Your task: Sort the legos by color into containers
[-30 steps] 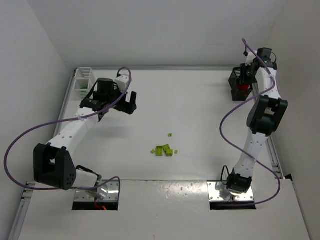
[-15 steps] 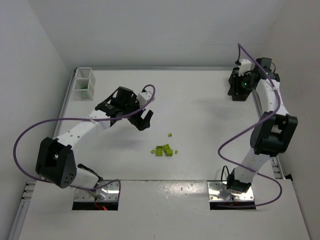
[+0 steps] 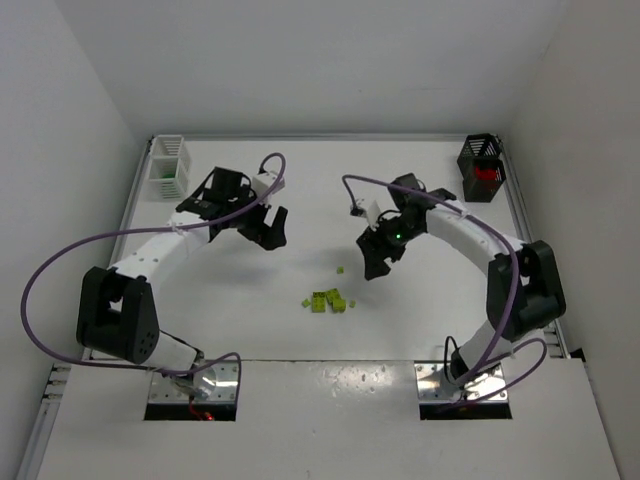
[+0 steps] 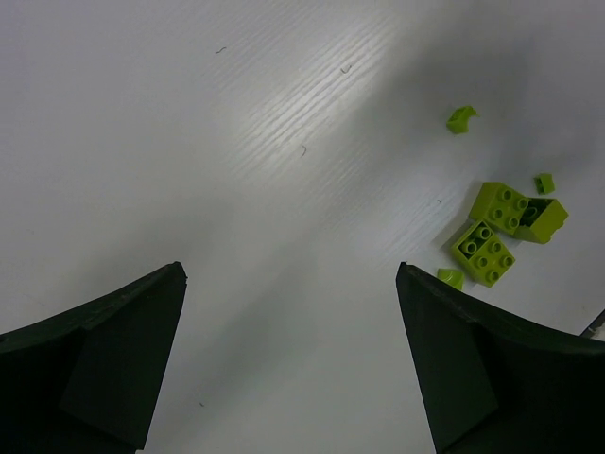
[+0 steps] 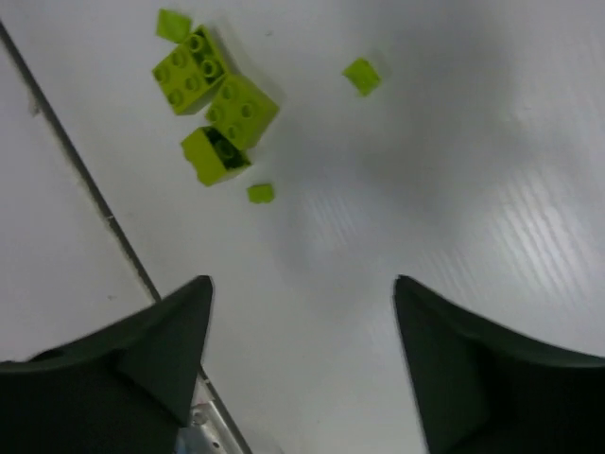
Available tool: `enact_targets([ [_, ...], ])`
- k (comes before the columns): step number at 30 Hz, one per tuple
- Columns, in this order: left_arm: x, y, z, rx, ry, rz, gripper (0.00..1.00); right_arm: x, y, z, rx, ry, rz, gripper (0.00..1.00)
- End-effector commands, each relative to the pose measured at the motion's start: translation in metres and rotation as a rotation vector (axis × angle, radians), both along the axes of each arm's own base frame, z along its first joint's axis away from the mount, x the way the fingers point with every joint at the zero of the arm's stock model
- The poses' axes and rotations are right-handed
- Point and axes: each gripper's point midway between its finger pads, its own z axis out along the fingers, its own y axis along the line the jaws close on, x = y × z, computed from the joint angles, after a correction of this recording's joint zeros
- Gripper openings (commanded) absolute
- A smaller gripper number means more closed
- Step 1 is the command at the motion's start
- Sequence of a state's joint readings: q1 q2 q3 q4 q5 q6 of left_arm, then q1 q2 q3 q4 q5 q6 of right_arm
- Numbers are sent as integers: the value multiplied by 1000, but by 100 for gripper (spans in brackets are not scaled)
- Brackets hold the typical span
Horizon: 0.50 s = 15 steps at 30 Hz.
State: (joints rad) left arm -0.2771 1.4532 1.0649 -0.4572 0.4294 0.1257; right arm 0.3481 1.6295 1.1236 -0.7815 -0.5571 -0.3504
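right gripper [image 3: 378,260]: returned from black container [image 3: 480,170] at far-right corner, spread, empty | left gripper [image 3: 270,228]: spread, empty | lime legos [image 3: 328,299]: loose, mid-desk toward near edge | judgement: next pick pending

Lime legos [image 3: 328,300] lie clustered mid-scene before me; white container [image 3: 167,168] far left, black container [image 3: 481,168], red inside, far right.

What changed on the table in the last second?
The right gripper swung from the black container at the far right corner to the middle of the table, near the lime legos, open and empty. The left gripper drifted from the white container toward the middle, open too. Legos and both containers stayed put.
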Motion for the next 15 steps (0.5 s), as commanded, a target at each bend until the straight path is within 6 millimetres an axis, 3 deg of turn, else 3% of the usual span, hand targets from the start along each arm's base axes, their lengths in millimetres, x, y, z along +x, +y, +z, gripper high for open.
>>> enact_targets([
  [1, 13, 6, 23, -56, -48, 24, 100, -6, 24, 9, 18, -81, 147, 87],
  [8, 15, 12, 22, -80, -29, 39, 100, -29, 57, -1, -34, -133, 376, 91],
  [13, 17, 15, 18, -78, -20, 48, 100, -48, 68, -17, -76, -152, 453, 76],
  [15, 16, 14, 19, -85, -18, 42, 100, -54, 72, -27, -104, -173, 465, 74],
])
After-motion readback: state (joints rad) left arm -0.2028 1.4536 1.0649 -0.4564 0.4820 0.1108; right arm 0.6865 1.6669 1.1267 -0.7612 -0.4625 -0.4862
